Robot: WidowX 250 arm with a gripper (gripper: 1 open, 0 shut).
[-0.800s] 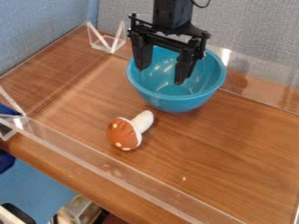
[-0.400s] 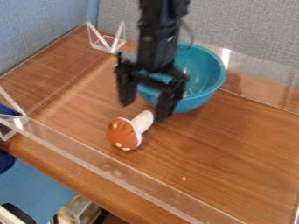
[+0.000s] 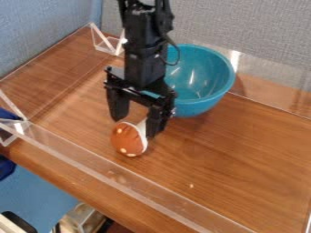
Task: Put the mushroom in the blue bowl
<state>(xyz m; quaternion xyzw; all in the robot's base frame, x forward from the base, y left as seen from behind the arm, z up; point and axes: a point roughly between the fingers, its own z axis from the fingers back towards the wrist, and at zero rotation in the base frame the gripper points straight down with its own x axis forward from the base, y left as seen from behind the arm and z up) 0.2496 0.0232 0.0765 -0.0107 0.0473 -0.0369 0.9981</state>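
The black two-fingered gripper hangs with jaws spread wide, straddling the small toy mushroom and hiding most of its cream stem. Its orange-brown cap points near-left, long axis running diagonally toward the glossy teal-blue plastic bowl, far right on the wooden table.

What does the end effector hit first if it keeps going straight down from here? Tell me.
Most likely the mushroom: the open end effector points down with its fingers either side of the stem. Below that is only the wooden table. Depth is hard to judge from this single view.
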